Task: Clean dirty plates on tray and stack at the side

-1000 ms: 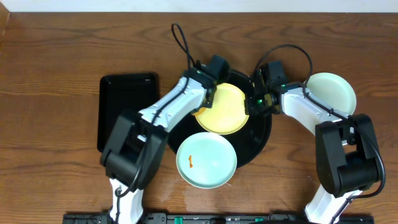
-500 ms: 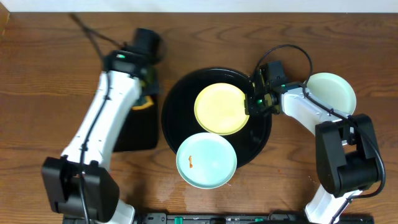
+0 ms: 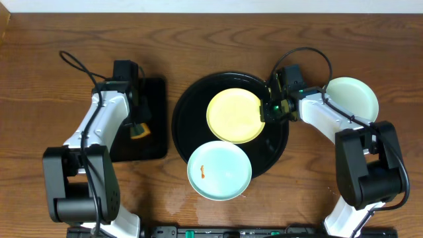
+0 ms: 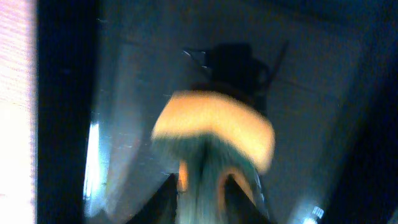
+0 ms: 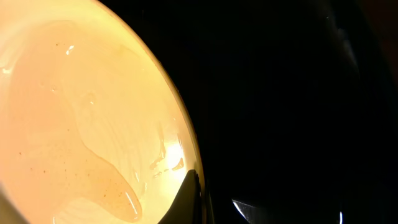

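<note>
Two end effectors flank the round black tray. The right end effector is fully closed at the right rim of the yellow plate, but whether it pinches that rim cannot be told. The yellow plate lies flat inside the tray, toward the tray's far side, and its surface looks wet and glossy in the right wrist view.

The left end effector hangs left of the tray, over a rectangular black tray. Its fingers are a little apart, with a yellow-and-green sponge between them. The left wrist view is blurred, so whether they grip the sponge cannot be told.

A mint plate with an orange smear sits on the tray's near rim, partly overhanging the table. A second mint plate rests on the table to the right of the tray, just beyond the right arm.
</note>
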Tool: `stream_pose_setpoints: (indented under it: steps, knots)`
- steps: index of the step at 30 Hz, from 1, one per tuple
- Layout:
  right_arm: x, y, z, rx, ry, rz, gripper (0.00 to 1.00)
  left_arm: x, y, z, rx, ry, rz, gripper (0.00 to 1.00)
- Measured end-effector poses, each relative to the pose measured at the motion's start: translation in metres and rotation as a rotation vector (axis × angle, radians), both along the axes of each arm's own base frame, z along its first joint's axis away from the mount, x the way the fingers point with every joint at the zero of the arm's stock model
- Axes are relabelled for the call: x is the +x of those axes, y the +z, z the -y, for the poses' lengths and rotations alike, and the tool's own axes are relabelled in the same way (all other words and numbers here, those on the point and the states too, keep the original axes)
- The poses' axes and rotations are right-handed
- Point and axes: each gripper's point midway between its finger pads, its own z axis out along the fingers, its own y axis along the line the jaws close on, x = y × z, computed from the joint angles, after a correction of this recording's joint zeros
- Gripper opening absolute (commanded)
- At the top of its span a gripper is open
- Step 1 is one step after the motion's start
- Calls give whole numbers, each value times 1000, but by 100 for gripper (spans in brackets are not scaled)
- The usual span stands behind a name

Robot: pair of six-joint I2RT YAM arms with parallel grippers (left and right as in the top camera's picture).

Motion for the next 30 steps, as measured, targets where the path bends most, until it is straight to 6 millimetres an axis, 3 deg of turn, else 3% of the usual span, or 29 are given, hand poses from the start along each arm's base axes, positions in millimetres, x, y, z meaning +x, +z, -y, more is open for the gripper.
stream_pose_setpoints:
  steps: [4, 11, 15, 17, 18, 23, 30]
  knots:
    - [0, 0, 0, 0, 1, 0, 1, 9, 11, 36, -132, -73, 45, 44]
    - [0, 0, 0, 5, 2, -1, 1, 19, 28, 126, -338, -273, 127, 42]
    - [-1, 0, -1, 12, 8, -5, 5, 26, 23, 172, -394, -356, 158, 22]
    - [-3, 0, -2, 14, 12, -12, 5, 26, 12, 191, -411, -381, 147, 9]
    - [-4, -1, -2, 15, 12, -14, 4, 24, 4, 200, -415, -396, 132, 8]
    - [-6, -1, -3, 25, 16, -24, 2, 8, -34, 222, -442, -410, 25, 8]
    - [-7, 1, -8, 70, 30, -36, 5, 12, -40, 224, -456, -406, 21, 8]
